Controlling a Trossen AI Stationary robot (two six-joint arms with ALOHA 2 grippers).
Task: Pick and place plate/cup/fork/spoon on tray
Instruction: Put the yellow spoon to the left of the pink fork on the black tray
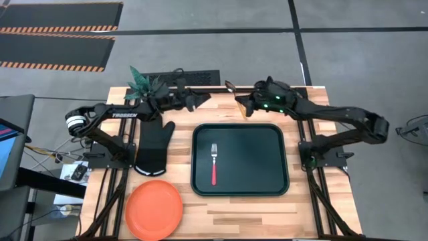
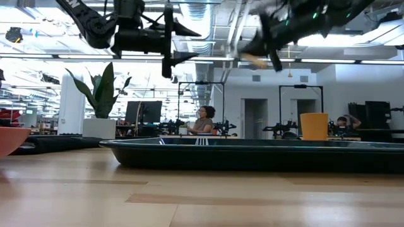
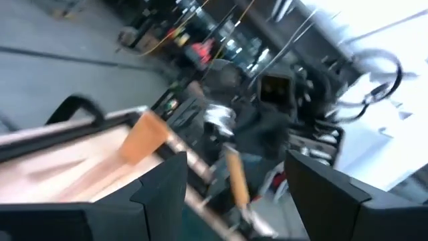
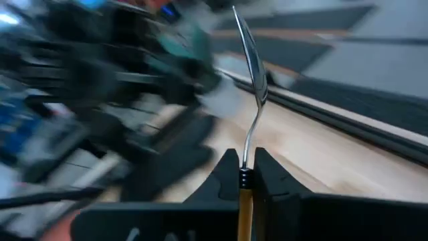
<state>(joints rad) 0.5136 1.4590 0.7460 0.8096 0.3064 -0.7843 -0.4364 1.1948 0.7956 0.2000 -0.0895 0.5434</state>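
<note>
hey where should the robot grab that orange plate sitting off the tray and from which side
Probably by its rim, from above. The plate lies flat on the table's near left corner, so only its edge gives fingers purchase. The left gripper, open and empty, is the closer one.

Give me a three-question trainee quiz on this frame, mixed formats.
1. True or false: the fork lies on the tray.
2. What does the right pincer hold? A) cup B) spoon C) fork
3. Fill in: the plate sits on the table, ____ the tray.

Key: 1 true. 2 B, shut on the spoon, lifted off the table. 3 outside, past the tray's left-arm edge, near the black oven mitt.
</note>
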